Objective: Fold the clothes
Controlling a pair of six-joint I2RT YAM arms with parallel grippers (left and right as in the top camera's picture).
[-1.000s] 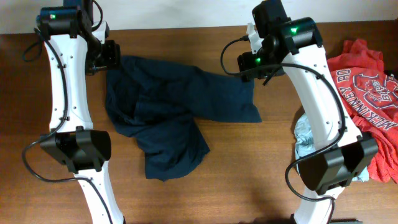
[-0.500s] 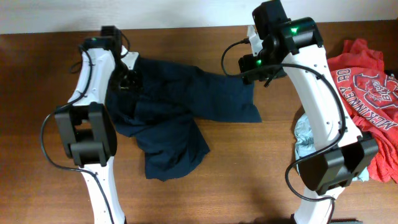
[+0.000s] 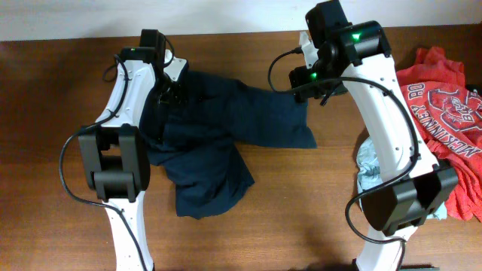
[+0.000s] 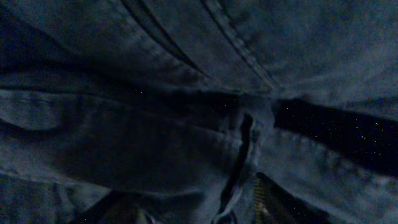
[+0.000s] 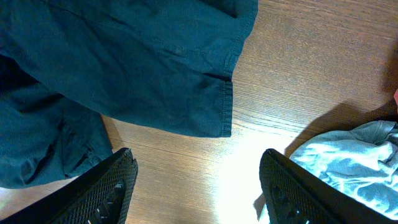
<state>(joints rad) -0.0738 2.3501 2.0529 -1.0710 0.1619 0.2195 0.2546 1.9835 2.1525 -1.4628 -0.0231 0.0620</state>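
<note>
- One navy clothes (image 3: 218,135) piece, two legs, lies crumpled on the table (image 3: 301,226), left of centre.
- My left gripper (image 3: 167,89) seems pressed into its upper-left part; I see cloth there, and its jaws are part open; whether they are moving I cannot tell.
- My right gripper (image 5: 198,180) hangs spread and empty by its right edge.
- Two more at right: red shirt (image 3: 444,98), pale-blue cloth (image 3: 370,169).

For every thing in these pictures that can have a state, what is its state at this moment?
clothes: unfolded, rumpled, lying on the table.
left gripper: down over the clothes; part open; whether moving cannot be told.
right gripper: open, empty, above the table beside the clothes.
red shirt: crumpled heap.
light blue garment: crumpled.
</note>
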